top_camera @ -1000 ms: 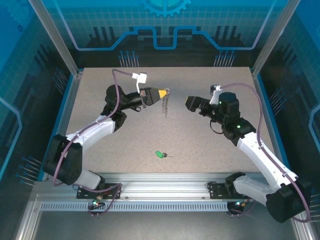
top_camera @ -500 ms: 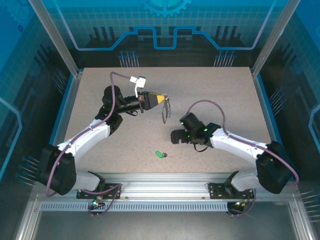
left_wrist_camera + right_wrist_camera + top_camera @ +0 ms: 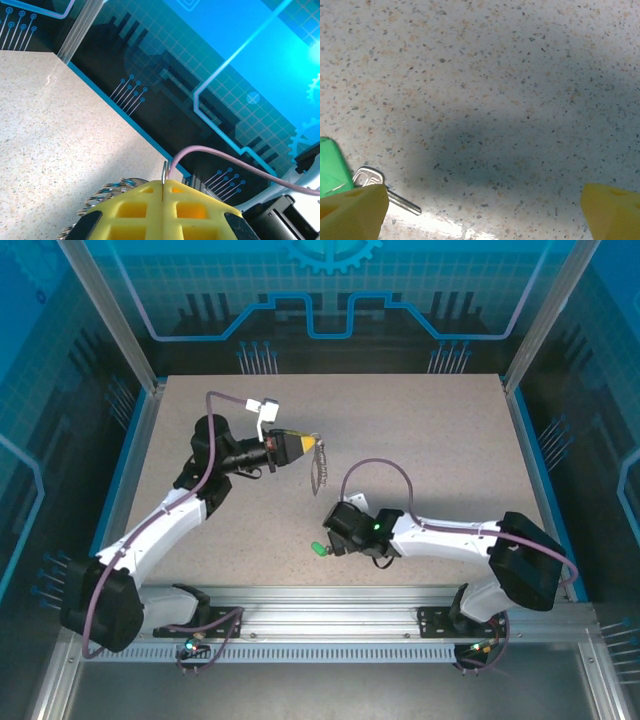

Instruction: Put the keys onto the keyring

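My right arm is sweeping down from mid-table toward the near edge, so my right gripper (image 3: pixel 330 538) is now lying low just beside the key (image 3: pixel 318 549). My left arm is drawing back leftward, carrying the keyring (image 3: pixel 319 472) with it.

From above, my right fingertips are blending into the dark wrist, and I cannot tell whether they are touching the key. My right wrist camera is showing them better. The two yellow fingertips (image 3: pixel 352 212) are standing spread as wide as they go, gripping nothing, with bare table (image 3: pixel 495 100) between them. The key's (image 3: pixel 331 172) green head is being cut off by the left edge, and its blade is partly hiding behind my left-hand fingertip.

My left gripper (image 3: pixel 312 444) is pinching fully shut on the keyring, holding it above the table. From overhead the ring and its chain are blurring into one small dark dangle. My left wrist camera is catching a thin sliver of ring (image 3: pixel 164 172) rising between the yellow pads (image 3: pixel 135 200), with the beaded chain (image 3: pixel 107 192) curling left and running off the bottom.

The table is showing speckled beige. Blue circuit-patterned walls (image 3: pixel 330 300) are enclosing it, and a metal rail (image 3: pixel 330 600) is running along the near edge.
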Controlling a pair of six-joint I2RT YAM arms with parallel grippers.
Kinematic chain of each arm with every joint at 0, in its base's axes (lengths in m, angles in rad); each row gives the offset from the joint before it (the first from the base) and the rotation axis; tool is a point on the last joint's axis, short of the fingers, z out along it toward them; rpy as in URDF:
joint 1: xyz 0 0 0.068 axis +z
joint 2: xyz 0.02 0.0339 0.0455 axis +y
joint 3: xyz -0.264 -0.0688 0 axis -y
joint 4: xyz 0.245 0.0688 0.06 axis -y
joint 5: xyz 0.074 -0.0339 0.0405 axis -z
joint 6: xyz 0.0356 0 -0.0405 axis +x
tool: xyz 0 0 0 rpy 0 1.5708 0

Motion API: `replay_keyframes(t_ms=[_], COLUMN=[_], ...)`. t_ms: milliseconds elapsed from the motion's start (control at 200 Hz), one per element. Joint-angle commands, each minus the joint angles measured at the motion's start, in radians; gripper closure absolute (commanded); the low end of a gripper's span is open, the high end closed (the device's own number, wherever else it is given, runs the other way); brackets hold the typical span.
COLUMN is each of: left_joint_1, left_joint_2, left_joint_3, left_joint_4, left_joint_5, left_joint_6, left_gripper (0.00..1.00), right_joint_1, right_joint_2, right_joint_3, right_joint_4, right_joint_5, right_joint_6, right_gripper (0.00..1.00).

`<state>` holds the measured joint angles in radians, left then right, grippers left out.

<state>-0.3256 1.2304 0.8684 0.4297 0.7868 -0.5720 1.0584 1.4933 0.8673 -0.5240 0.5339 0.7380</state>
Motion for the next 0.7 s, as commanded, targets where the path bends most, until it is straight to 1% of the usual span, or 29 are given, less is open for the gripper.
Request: replay_keyframes(t_ms=[0,195,275,400,695], left_joint_1=[0.011,0.025,0.028,0.033,0.040], left_joint_2=[-0.034,-0.039,-0.036,-0.031,-0.035], left_joint_3=[-0.009,-0.016,-0.017,-0.016,-0.023], left_joint_4=[-0.019,-0.024,-0.017,-0.010,-0.002], left_joint_5=[-0.017,-0.025,-0.024,-0.023,-0.024], left_joint_6=[0.034,0.036,0.034,0.030,0.024], left_gripper=[1.00,1.00,1.00,1.00,1.00], right_joint_1=[0.042,0.037,0.035,0.037,0.032], right_joint_2=[0.019,0.037,0.069,0.118,0.215], right_joint_3=[0.048,0.052,0.065,0.098,0.149], right_joint_4=[-0.024,0.020,0.013,-0.012,-0.031], right_joint_5=[0.058,-0.178,-0.232,-0.250,-0.232], right_joint_6=[0.025,-0.033,-0.069,-0.122,-0.206], right_gripper=[0.00,0.00,0.02,0.03,0.02])
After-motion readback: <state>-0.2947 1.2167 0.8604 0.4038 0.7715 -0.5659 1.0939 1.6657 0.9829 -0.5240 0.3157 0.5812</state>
